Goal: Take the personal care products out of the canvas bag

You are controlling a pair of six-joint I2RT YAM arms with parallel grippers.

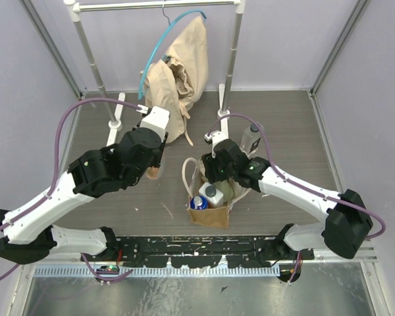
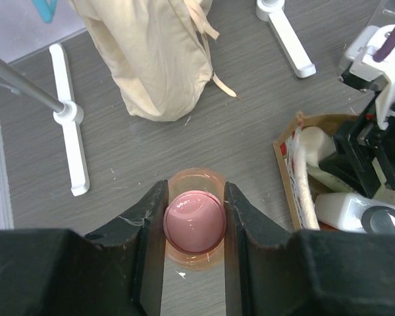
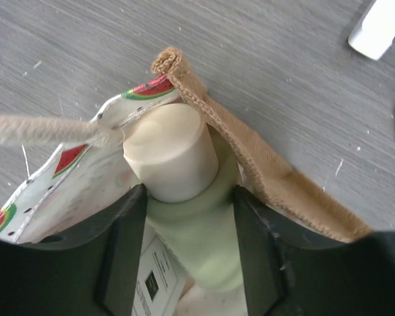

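Observation:
The tan canvas bag (image 1: 209, 217) stands upright at the table's middle front. My left gripper (image 1: 155, 168) is left of it, shut on the pink cap (image 2: 195, 222) of an amber-brown bottle (image 1: 153, 174) held above the table. My right gripper (image 1: 218, 176) reaches into the bag's far end, closing on the olive-green bottle (image 3: 197, 237) just below its cream cap (image 3: 171, 155), beside the bag's tan rim (image 3: 250, 158). A blue-and-white bottle (image 1: 198, 203) and a white bottle (image 1: 212, 193) sit in the bag. A clear bottle with a dark cap (image 1: 250, 137) stands on the table right of the bag.
A white garment rack (image 1: 232, 59) stands at the back with a cream cloth sack (image 1: 181, 72) hanging down to the table. Its feet (image 1: 115, 118) (image 1: 222, 113) lie on the table behind both grippers. Purple walls close in both sides.

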